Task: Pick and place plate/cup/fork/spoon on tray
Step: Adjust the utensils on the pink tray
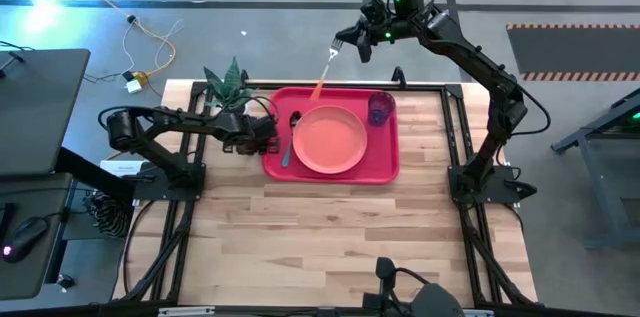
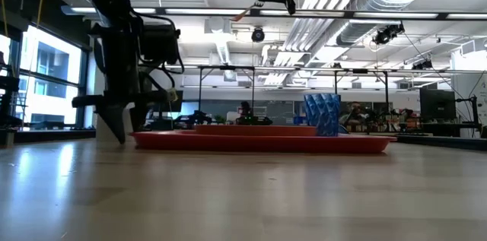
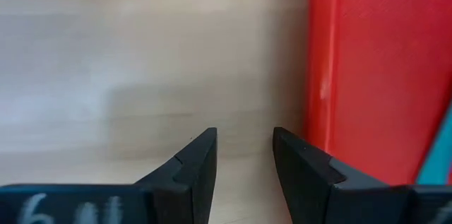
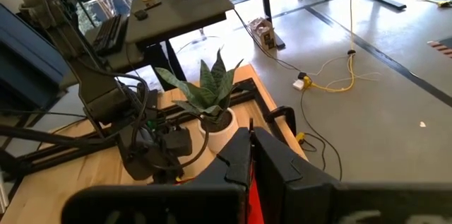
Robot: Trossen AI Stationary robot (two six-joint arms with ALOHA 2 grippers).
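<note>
The red tray lies at the table's far middle. On it are the salmon-pink plate, the blue-purple cup at its far right corner, and the teal-handled spoon along its left side. My right gripper is high above the tray's far edge, shut on the orange-handled fork. My left gripper is open and empty, low over the bare table just left of the tray's left rim. My right gripper holds the fork near its metal tine end, pinched between the two fingers. The fork is lifted clear, high above the table. Its orange handle slants away from the fingers, and its free end is lower than the gripper.
A potted plant stands at the table's far left, just behind my left arm. Bare wooden table stretches from the tray to the near edge. Black frame rails run along the table's sides.
</note>
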